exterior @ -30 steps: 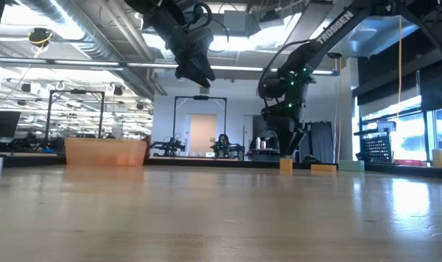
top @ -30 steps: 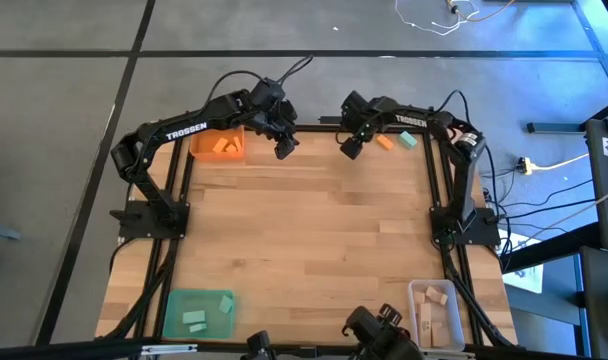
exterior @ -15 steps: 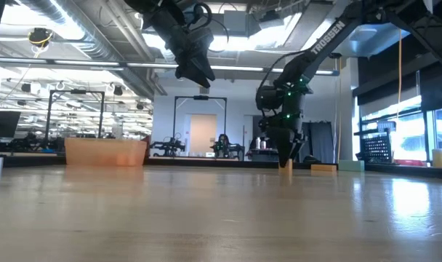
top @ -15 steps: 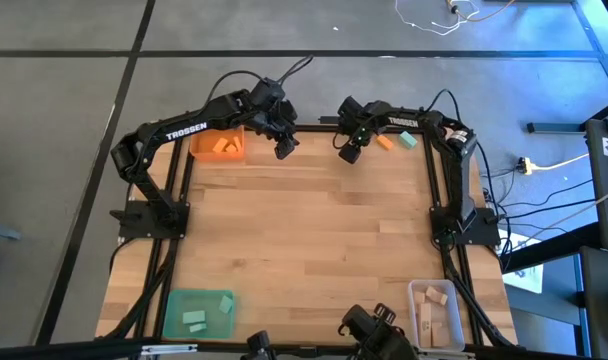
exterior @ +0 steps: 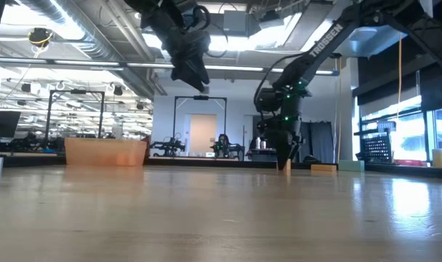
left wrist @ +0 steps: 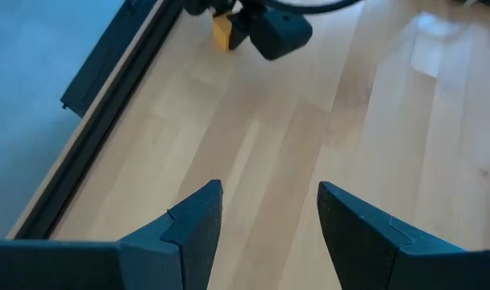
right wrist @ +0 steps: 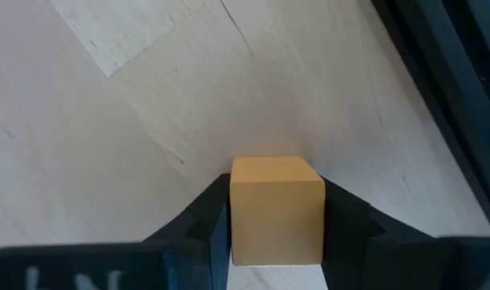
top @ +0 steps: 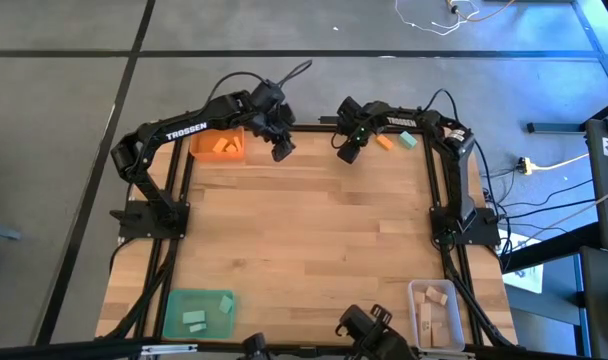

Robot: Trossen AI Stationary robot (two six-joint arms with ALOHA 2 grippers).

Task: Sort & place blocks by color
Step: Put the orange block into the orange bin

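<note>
My right gripper (top: 346,154) is down at the table's far edge, shut on a small orange block (right wrist: 276,205). The block also shows under the fingers in the low view (exterior: 285,166) and in the left wrist view (left wrist: 221,31). My left gripper (top: 281,152) hangs open and empty, high above the table (exterior: 192,76), just right of the orange tray (top: 219,146). A second orange block (top: 384,142) and a teal block (top: 408,140) lie flat on the table by the far right corner. My right gripper pinches the orange block by two opposite side faces (right wrist: 233,211), one dark finger (right wrist: 205,221) on each side. The fingers come from above, pointing down. The block stands upright with its bottom at the table top (exterior: 285,169).
The orange tray in the far left corner holds orange blocks. The green tray (top: 197,312) with teal blocks sits near left, the clear tray (top: 436,312) with wooden blocks near right. The black frame rail (right wrist: 438,56) runs close behind the held block.
My right gripper has come down and a little toward the table's left, so its fingers now stand around the orange block, which has stayed in place on the table. My left gripper has hardly moved.
</note>
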